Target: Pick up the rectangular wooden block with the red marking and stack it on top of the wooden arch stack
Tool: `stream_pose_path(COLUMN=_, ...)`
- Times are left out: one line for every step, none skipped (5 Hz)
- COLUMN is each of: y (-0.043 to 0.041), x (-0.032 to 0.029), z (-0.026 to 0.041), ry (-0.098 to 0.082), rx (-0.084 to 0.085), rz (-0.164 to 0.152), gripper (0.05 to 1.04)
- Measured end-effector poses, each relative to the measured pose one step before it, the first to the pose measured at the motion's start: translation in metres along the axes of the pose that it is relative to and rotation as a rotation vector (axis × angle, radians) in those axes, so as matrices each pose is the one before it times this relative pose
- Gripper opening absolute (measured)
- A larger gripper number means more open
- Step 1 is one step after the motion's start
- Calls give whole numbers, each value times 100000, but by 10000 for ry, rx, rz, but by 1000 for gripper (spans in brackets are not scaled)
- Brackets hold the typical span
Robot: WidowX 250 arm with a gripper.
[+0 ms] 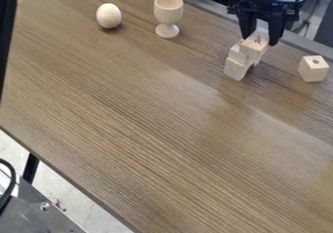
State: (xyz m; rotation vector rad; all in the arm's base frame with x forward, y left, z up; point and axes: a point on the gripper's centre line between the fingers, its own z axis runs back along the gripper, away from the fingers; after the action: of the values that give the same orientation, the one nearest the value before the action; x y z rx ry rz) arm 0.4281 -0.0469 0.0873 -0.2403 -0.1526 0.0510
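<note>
At your left on the brown table (137,129), you have a pale wooden ball (108,16), resting apart from everything else. Just right of it stands a wooden cup (168,11), upright on its round foot, with nothing touching it. Farther right, near the far edge, the gripper (261,40) hangs down over a small wooden block with a red mark, set on a separate block (236,64) with a curved cutout. Its fingers sit narrow on either side of the upper block and look closed on it, so you can judge the grip as made. The lower block bears on the table. At the far right, a small cube (313,68) with a hole sits apart, outside the grip like the ball and cup.
</note>
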Motion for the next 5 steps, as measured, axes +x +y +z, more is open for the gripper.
stream_pose_path(y=71, x=189, z=130, ry=-83, rx=-13, rz=-36, gripper=548)
stream_pose_path(y=231, x=347, z=27, ry=-215, rx=-12, rz=60, gripper=548)
stream_pose_path(y=239, x=217, z=58, ry=-123, rx=0, rz=4, gripper=548)
stream_pose_path(y=66, x=84, z=14, ry=-50, rx=4, rz=-1, gripper=548)
stream_pose_path(y=262, x=185, z=-588, ry=67, rx=13, rz=47, gripper=548)
